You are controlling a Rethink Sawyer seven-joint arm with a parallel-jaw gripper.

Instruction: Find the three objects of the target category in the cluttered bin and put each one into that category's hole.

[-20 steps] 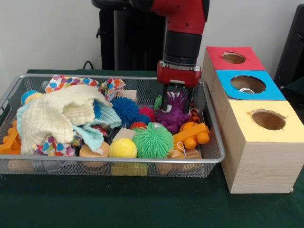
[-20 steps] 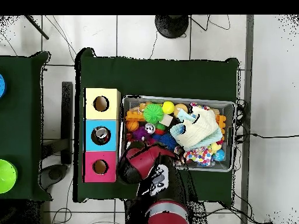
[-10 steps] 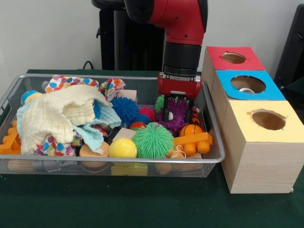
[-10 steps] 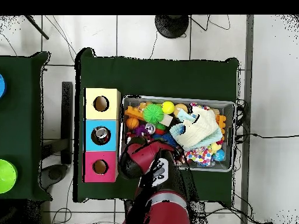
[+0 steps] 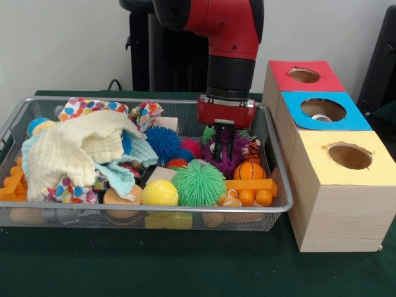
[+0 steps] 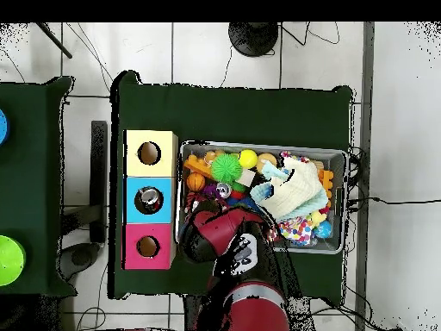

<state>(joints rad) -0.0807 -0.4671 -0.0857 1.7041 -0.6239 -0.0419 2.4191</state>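
Front view: the gripper (image 5: pixel 223 143) fingers are pinching narrowly on the purple spiky toy (image 5: pixel 230 152); its soft spikes risk slipping free, dragging the neighbouring orange ball (image 5: pixel 249 171).

claw (image 5: pixel 224 146) shifted left, closed on purple spiky toy (image 5: pixel 230 156)

a dark green cloth (image 5: pixel 185 266) covers the table. a second green-covered table (image 6: pixel 30 185) stands well apart at the overhead view's left, bearing a bright green round thing (image 6: pixel 10 259) at its edge, perhaps a bowl or lid. black cables (image 6: pixel 379 202) trail over the white tiled floor (image 6: pixel 400 129). a black round base (image 6: pixel 252 36) sits at the top.
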